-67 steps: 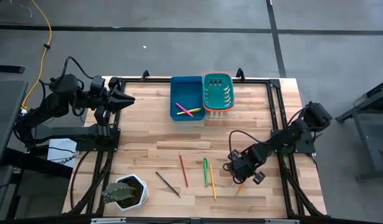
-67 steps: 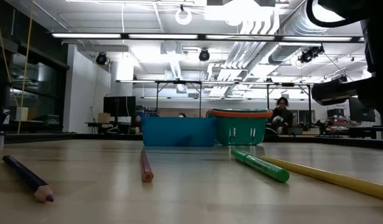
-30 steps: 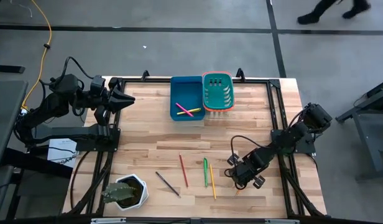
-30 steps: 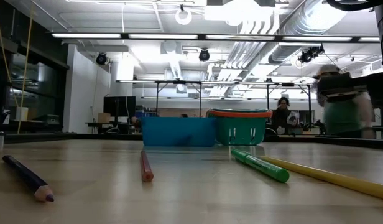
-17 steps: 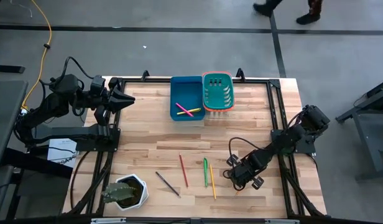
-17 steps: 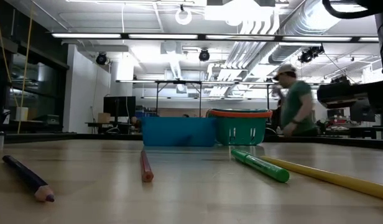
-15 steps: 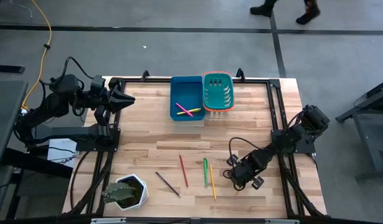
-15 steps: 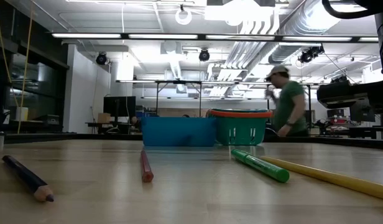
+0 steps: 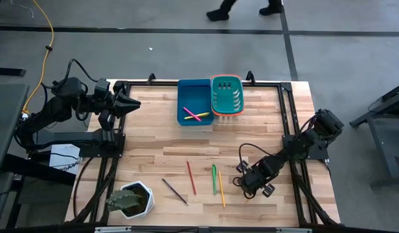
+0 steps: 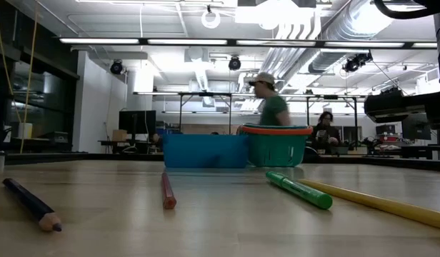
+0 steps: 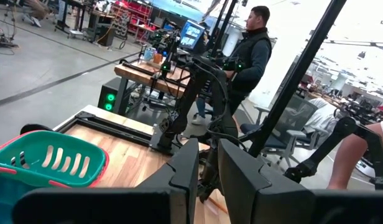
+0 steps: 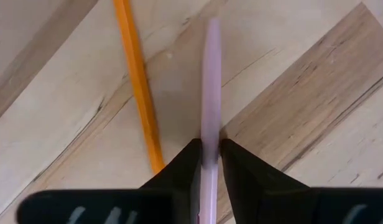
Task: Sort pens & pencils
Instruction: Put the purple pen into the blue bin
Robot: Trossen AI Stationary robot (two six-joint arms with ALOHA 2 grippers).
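Pink pencil (image 12: 210, 93) ran lengthwise straight out from between the right gripper's (image 12: 207, 163) clenched fingers, an orange pencil (image 12: 138, 87) lying just beside it.

Bright, even ceiling strip light; the walking person (image 10: 271, 100) blurs, and near pencils look soft.

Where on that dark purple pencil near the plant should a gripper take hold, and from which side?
Grip the dark purple pencil around mid-length, coming straight down from above. It lies flat and diagonal on the table, so turn the fingers across its axis. The potted plant sits close on one side; the red pencil is clear on the other.
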